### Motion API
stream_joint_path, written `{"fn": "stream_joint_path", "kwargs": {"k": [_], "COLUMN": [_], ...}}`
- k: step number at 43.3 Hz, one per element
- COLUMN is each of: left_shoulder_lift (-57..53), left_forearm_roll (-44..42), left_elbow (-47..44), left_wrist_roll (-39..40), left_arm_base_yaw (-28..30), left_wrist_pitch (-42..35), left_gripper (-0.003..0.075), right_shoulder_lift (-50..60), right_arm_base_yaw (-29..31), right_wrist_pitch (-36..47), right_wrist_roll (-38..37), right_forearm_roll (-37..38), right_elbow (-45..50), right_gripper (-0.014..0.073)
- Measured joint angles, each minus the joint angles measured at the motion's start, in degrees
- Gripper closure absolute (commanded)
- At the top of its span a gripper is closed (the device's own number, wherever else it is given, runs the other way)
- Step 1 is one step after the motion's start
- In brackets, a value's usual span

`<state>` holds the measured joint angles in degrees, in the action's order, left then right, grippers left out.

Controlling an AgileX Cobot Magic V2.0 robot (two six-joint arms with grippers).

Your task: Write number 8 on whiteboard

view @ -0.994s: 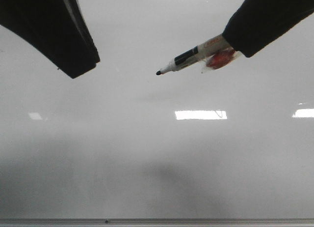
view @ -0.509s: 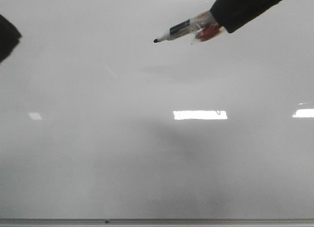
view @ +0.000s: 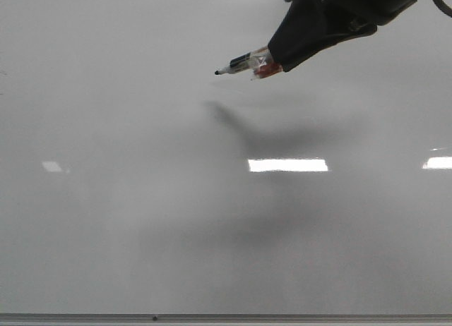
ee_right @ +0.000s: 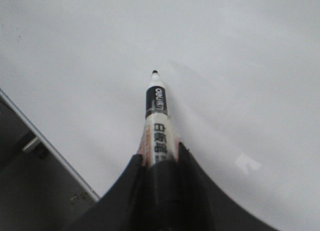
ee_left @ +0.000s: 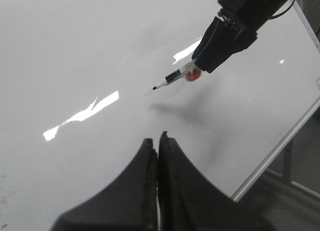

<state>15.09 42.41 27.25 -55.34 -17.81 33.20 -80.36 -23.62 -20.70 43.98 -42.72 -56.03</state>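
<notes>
Glossy whiteboard [view: 141, 220] lies unmarked; right end effector [view: 279, 58] clamps a marker [view: 244, 62], left end effector [ee_left: 158, 146] pressed together.

pale grey whiteboard [view: 141, 220], black-and-white marker [view: 244, 62], black tool [view: 279, 58]

Beyond the board's metal edge, the left wrist view shows a dark grey floor [ee_left: 295, 201] and a pale metal stand leg [ee_left: 288, 161]. The right wrist view shows the same dark floor [ee_right: 30, 191]. Bright rectangular ceiling-light reflections [view: 288, 165] gleam.
</notes>
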Motion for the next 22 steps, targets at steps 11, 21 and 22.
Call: {"fn": "stream_joint_path", "kwargs": {"k": [11,21,22], "left_shoulder_lift": [-0.58,-0.58,-0.58], "left_forearm_roll": [0.12,0.12,0.12], "left_elbow": [-0.31,-0.31,-0.31], "left_wrist_roll": [0.0,0.0,0.0], "left_arm_base_yaw": [0.0,0.0,0.0], "left_wrist_pitch": [-0.13,-0.15,-0.15], "left_gripper": [0.0739,0.0739,0.0739], "right_shoulder_lift": [-5.25,-9.7,-10.11], "right_arm_base_yaw": [-0.1,-0.46,-0.46], "right_wrist_pitch": [2.8,-2.95,-3.57], "right_wrist_roll": [0.1,0.21,0.34], "right_forearm_roll": [-0.81,-1.46,-1.46], "right_elbow": [-3.81,-7.27,-7.31], "right_gripper": [0.066,0.066,0.066]}}
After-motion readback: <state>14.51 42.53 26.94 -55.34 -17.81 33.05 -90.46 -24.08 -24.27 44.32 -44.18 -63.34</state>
